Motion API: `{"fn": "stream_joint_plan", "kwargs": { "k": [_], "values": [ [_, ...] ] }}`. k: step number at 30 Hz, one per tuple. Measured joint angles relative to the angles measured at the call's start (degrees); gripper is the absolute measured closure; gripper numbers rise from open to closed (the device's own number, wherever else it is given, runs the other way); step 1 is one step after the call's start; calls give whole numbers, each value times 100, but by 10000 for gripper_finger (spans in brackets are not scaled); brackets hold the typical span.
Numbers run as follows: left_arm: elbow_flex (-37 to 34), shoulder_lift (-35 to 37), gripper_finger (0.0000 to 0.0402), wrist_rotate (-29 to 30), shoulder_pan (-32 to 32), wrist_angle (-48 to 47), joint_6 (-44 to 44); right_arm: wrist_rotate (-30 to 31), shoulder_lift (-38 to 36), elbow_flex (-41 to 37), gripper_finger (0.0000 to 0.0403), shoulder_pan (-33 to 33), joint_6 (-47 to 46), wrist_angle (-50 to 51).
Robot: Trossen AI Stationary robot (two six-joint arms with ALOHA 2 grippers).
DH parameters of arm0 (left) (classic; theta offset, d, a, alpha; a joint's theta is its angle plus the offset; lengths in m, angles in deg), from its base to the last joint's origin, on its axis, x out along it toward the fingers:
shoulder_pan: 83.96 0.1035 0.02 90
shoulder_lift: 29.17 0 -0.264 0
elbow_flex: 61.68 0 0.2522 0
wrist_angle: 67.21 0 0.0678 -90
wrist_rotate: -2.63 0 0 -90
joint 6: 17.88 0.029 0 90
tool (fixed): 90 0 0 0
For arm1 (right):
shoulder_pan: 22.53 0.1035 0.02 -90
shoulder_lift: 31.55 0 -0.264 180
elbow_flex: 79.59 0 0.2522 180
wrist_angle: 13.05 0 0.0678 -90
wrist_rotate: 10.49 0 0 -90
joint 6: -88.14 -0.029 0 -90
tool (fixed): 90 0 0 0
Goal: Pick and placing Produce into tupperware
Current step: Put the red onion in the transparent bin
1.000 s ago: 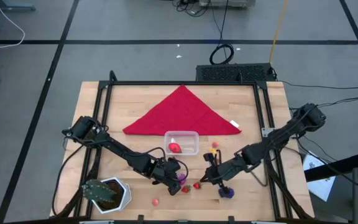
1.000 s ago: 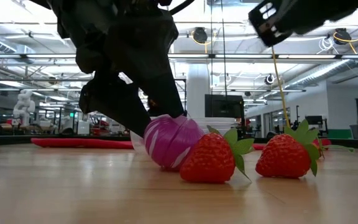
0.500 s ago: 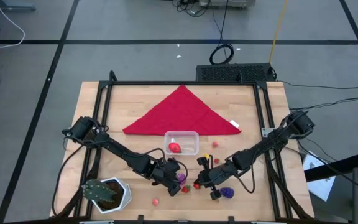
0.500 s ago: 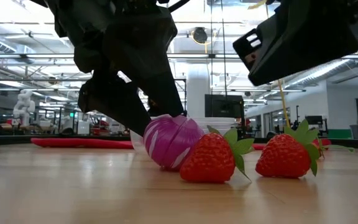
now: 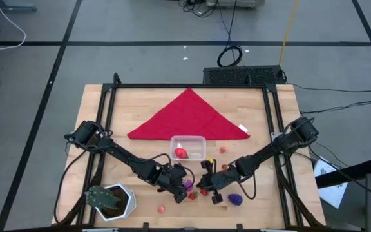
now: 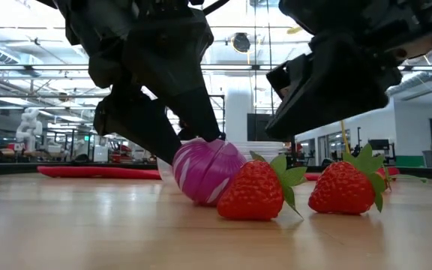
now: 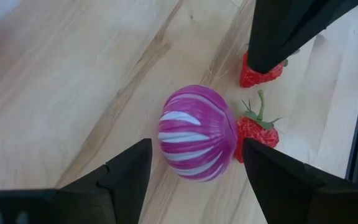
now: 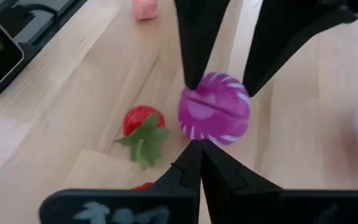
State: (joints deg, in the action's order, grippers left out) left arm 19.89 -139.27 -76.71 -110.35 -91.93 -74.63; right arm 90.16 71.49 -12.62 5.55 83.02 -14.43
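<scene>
Left wrist view shows the left gripper [image 7: 188, 180] with its jaws spread wide, one finger on each side of a purple striped ball [image 7: 196, 132] that rests on the wooden table [image 7: 73, 81]. The fingers are apart from the ball, so nothing is held; in my judgement this is the straddle before a grasp.

A strawberry [image 7: 253, 132] lies touching or just beside the ball, and a second strawberry [image 7: 261, 71] lies a little farther on, partly covered by a dark finger of the other arm. That crowding explains the wide spread, and closing may nudge the nearer berry.

The right gripper [image 8: 199, 144] has its jaws pressed together, empty, tips pointing at the same ball [image 8: 214, 107], with a strawberry [image 8: 143, 122] just beside. It appears to be moving in on the berries near the ball.

From above, both grippers meet near the front middle of the table, the left gripper [image 5: 180, 188] beside the right gripper [image 5: 206, 183]. The clear tub [image 5: 188, 147] sits just behind them, in front of the red cloth [image 5: 187, 117], and holds one red piece [image 5: 181, 153]. A purple grape bunch [image 5: 236, 199] lies to the right, and a small red piece [image 5: 161, 209] lies near the potted plant [image 5: 110, 200].

Hard to settle: the overhead picture shows the ball and berries only small between the arms, and the table-level view shows only dark gripper bulk above the ball [image 6: 207, 171], with no finger gaps visible.
</scene>
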Motion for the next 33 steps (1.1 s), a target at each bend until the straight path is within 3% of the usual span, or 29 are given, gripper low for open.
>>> {"fn": "stream_joint_plan", "kwargs": {
  "k": [14,33],
  "values": [
    [0,0,149,50,0,-2,-7,454,44,0,403,-36,17,-80],
    [-2,0,149,144,-2,-96,-88,468,254,-2,403,-36,-18,-350]
  ]
}}
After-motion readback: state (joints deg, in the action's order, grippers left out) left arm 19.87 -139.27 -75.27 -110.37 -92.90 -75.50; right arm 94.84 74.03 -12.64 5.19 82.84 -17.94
